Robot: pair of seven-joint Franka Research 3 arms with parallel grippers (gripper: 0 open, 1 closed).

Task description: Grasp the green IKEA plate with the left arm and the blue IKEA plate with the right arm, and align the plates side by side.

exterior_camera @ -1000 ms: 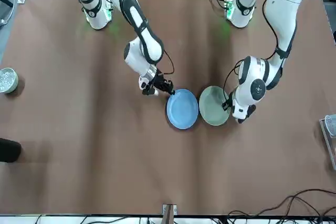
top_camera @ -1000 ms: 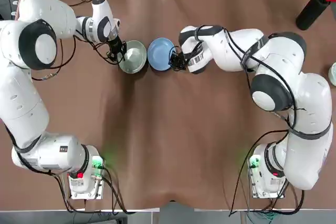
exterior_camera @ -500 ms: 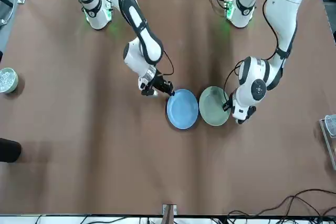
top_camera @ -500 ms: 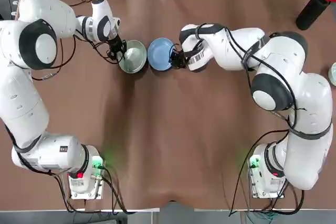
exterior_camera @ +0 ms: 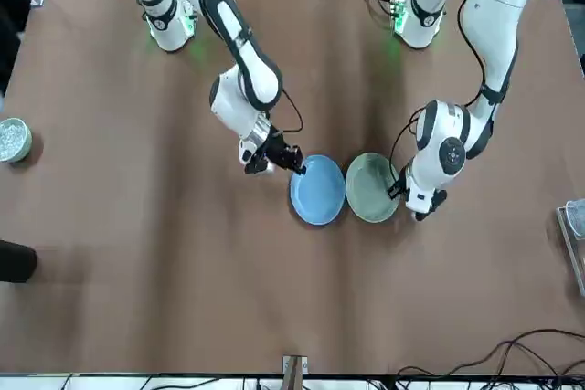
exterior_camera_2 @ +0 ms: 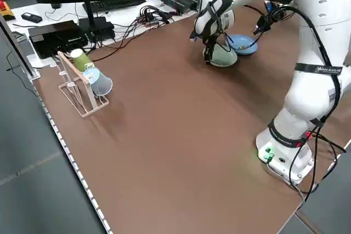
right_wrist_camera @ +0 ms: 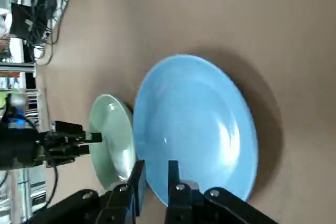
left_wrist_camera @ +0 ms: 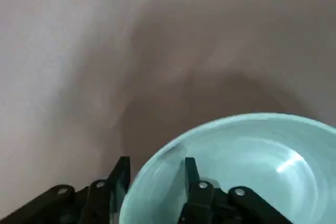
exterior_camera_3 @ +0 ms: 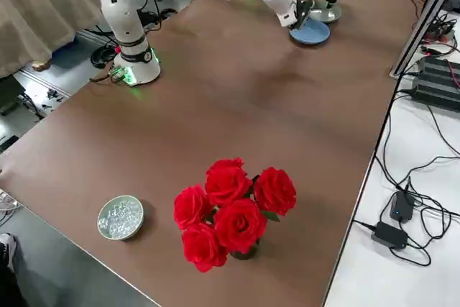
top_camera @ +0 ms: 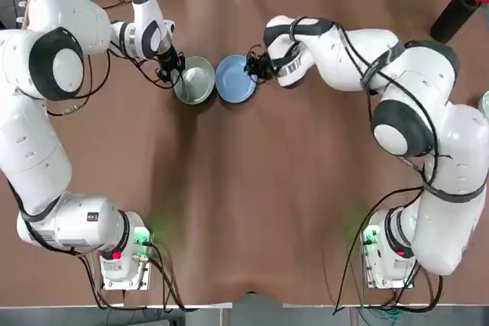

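Brown table (top_camera: 244, 211) carries everything. White-and-grey left arm (top_camera: 34, 124) reaches to the far middle of the table, white-and-grey right arm (top_camera: 428, 150) does the same from the other side.

Small round light-blue plastic plate (top_camera: 234, 79) and small round pale mint-green plastic plate (top_camera: 193, 81) sit side by side at far centre, rims touching or just about; can't tell which. In the front view green (exterior_camera: 372, 186) is at picture right of blue (exterior_camera: 317, 189).

Left gripper (left_wrist_camera: 152, 174): fingers straddle the green plate's (left_wrist_camera: 247, 166) outer rim, one finger inside, one outside, not clamped on it.

Right gripper (right_wrist_camera: 155, 174): fingers apart at the blue plate's (right_wrist_camera: 197, 124) rim, on the side away from the green one (right_wrist_camera: 113, 140).
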